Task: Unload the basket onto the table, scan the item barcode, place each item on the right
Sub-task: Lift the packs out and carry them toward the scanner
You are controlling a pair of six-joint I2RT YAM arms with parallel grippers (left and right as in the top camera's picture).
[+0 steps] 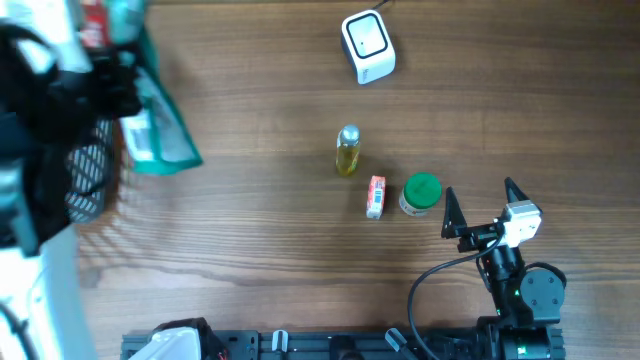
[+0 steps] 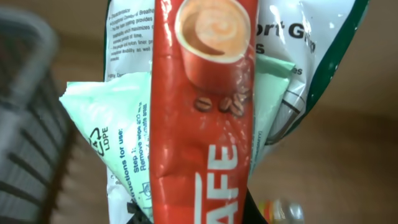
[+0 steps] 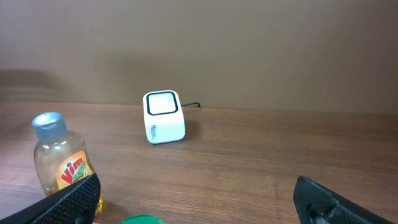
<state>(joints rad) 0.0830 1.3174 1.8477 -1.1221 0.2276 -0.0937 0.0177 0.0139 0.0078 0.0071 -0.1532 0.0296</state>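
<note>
Left gripper pinches red coffee sachet; right gripper wide, empty.
Light, floppy, slick film: probably best gripped at the end seam, face flat toward scanner.

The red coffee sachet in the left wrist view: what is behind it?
A pale green packet and a white pouch with printed text show behind the red coffee sachet; their middle parts are covered.
</note>
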